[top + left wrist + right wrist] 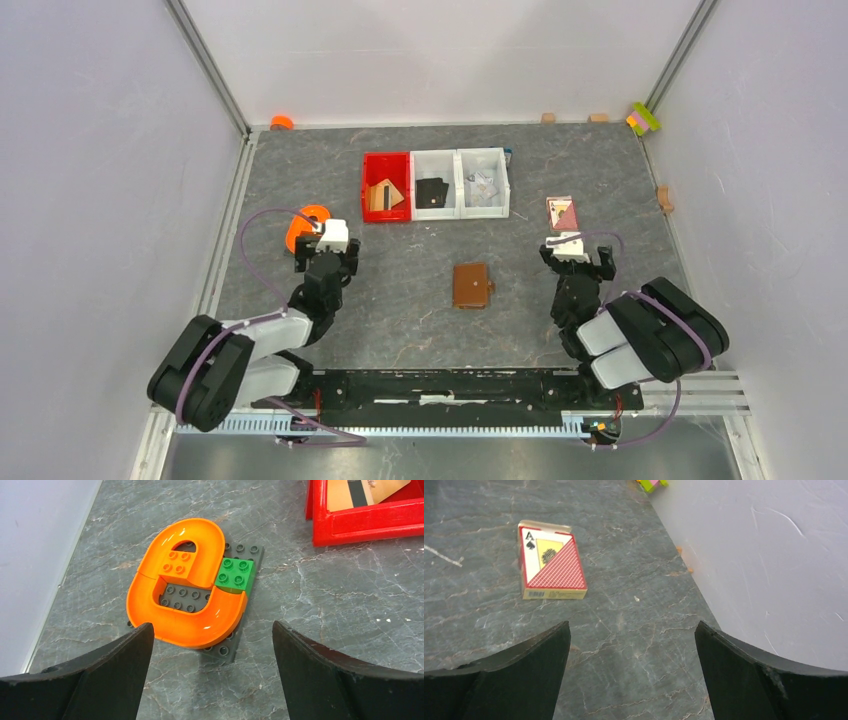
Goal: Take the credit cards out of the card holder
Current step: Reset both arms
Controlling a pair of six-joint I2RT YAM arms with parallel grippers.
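Observation:
The brown card holder [471,285] lies folded shut on the grey mat, midway between the two arms, its snap tab pointing right. The credit cards are hidden; none shows outside it. My left gripper [329,262] hovers to its left, open and empty [210,630], pointing at an orange toy track. My right gripper [577,262] hovers to the holder's right, also open with nothing between its fingers [633,627], pointing at a playing-card box.
An orange curved track [187,582] with a green brick sits on a grey studded plate. A red bin [386,186] and two white bins [461,183] stand at the back. A red playing-card box [551,562] lies near the right wall [774,555].

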